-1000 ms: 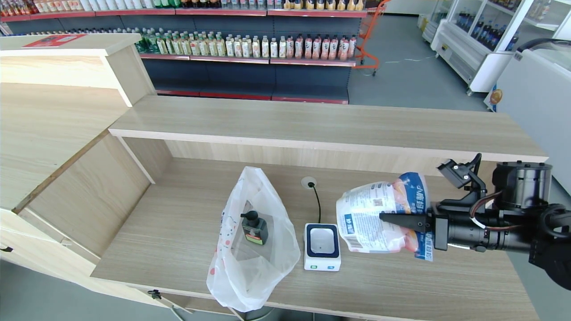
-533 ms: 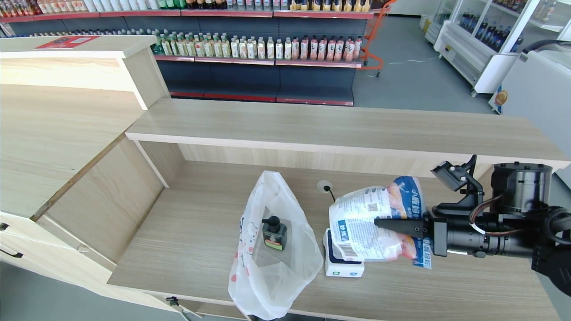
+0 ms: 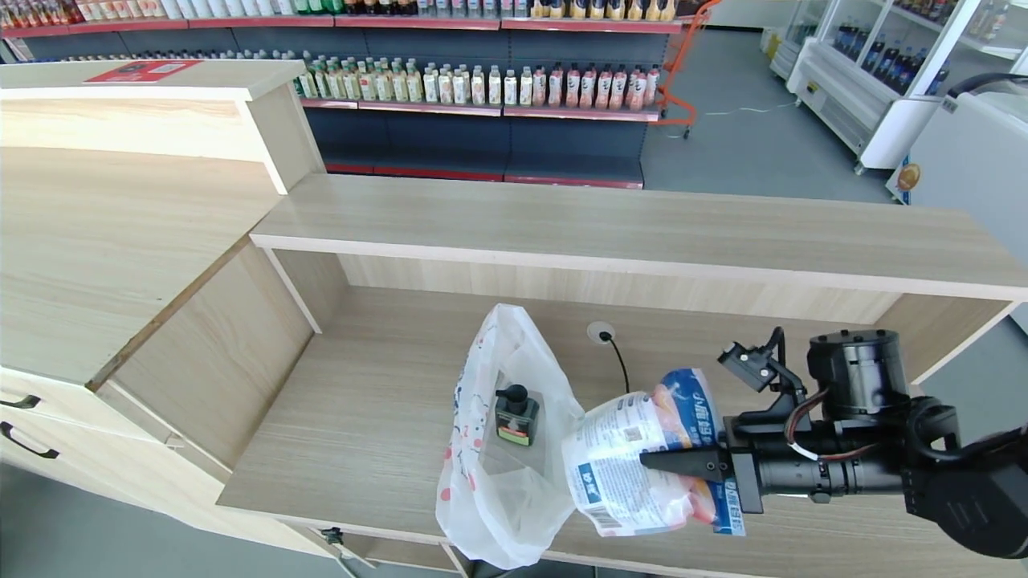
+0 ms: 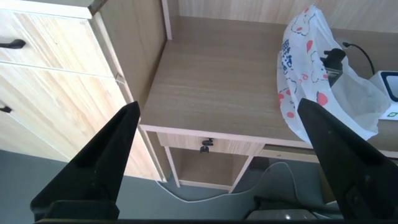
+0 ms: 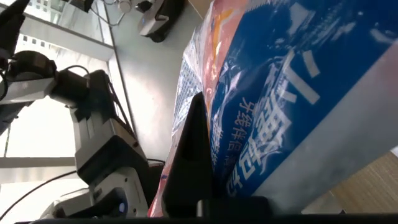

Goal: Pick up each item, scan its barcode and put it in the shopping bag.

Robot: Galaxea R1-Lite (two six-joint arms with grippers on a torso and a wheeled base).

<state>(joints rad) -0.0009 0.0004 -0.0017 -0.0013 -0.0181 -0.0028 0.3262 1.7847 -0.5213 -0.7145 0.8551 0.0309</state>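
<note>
Packet [image 3: 622, 461] of snacks, white with blue and orange print, hangs in the air over the near right part of the counter [image 3: 377, 417], lying almost flat with its barcode end tipped toward the near edge. The right gripper [image 3: 666, 464] clamps it from the right, one black finger [image 3: 691, 463] lying across the printed face; in the right wrist view the same packet [image 5: 286, 93] presses against a dark finger [image 5: 193, 162]. The packet's left edge meets the right flank of the shopping bag [image 3: 490, 490] in the head view; whether they touch I cannot tell.

The bag stands open-mouthed, and a dark pump bottle [image 3: 516, 415] sits upright inside it. Its bottom sags at or just past the counter's near edge. A white scanner [image 4: 390, 93] lies just beside the bag, on its right. A black cable [image 3: 618, 361] runs back to a round grommet [image 3: 601, 331] near the back wall.

Left of the bag, bare wood stretches to the side wall [image 3: 217, 361]. A raised ledge [image 3: 642, 225] overhangs the back of the counter.

The left gripper [image 4: 217, 149] hangs high, in front of the near edge, left of the bag, its fingers [image 4: 99, 168] spread wide with nothing between them.
</note>
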